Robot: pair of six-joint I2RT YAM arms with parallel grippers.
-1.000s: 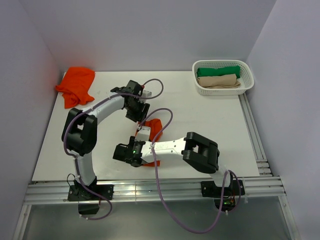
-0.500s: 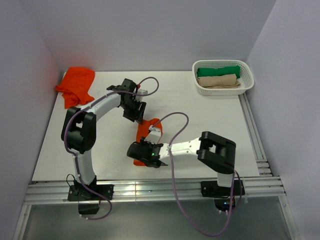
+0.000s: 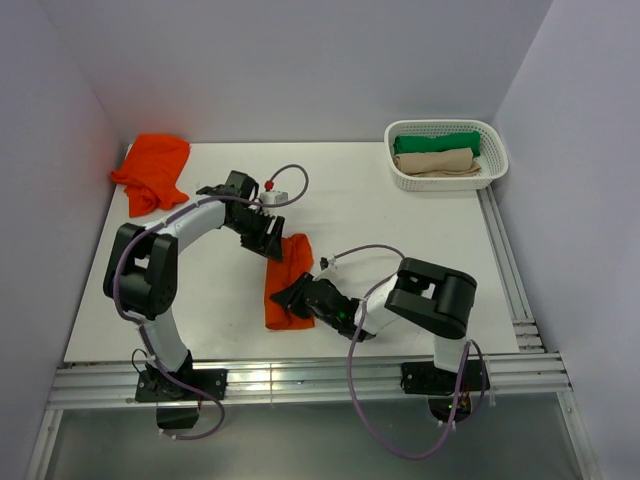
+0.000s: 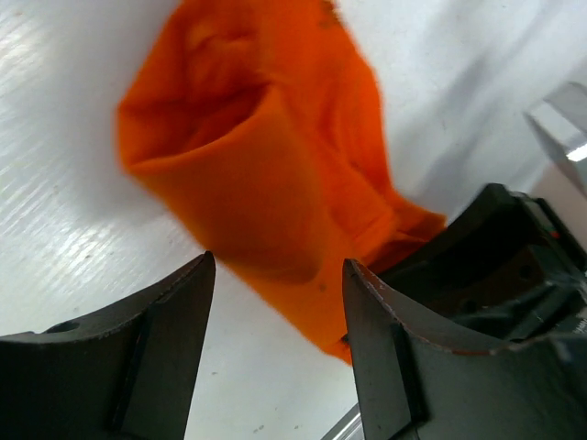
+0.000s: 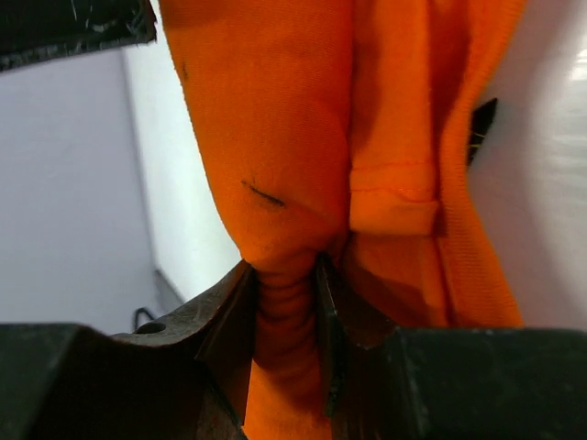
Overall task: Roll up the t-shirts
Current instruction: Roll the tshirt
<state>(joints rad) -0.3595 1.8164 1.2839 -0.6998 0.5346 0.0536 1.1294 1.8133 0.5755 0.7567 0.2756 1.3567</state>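
An orange t-shirt [image 3: 283, 285] lies as a narrow folded strip in the middle of the table. My right gripper [image 3: 302, 296] comes in low from the right and is shut on a bunched fold of this t-shirt [image 5: 275, 119], with cloth squeezed between the jaws of the right gripper [image 5: 289, 293]. At the strip's far end, my left gripper [image 3: 270, 243] hovers open. In the left wrist view the t-shirt [image 4: 266, 174] lies just beyond the left gripper [image 4: 275, 284], and nothing is between its fingers. A second orange t-shirt [image 3: 152, 170] lies crumpled at the back left corner.
A white mesh basket [image 3: 492, 165] at the back right holds a green roll [image 3: 436, 142] and a beige roll [image 3: 437, 163]. The right arm's black wrist [image 4: 514, 266] is close beside the left fingers. Metal rails run along the near and right table edges.
The right gripper has closed on the shirt's edge and its arm has swung to the right, uncovering the shirt as a long strip. The left gripper has shifted slightly and opened a little wider.
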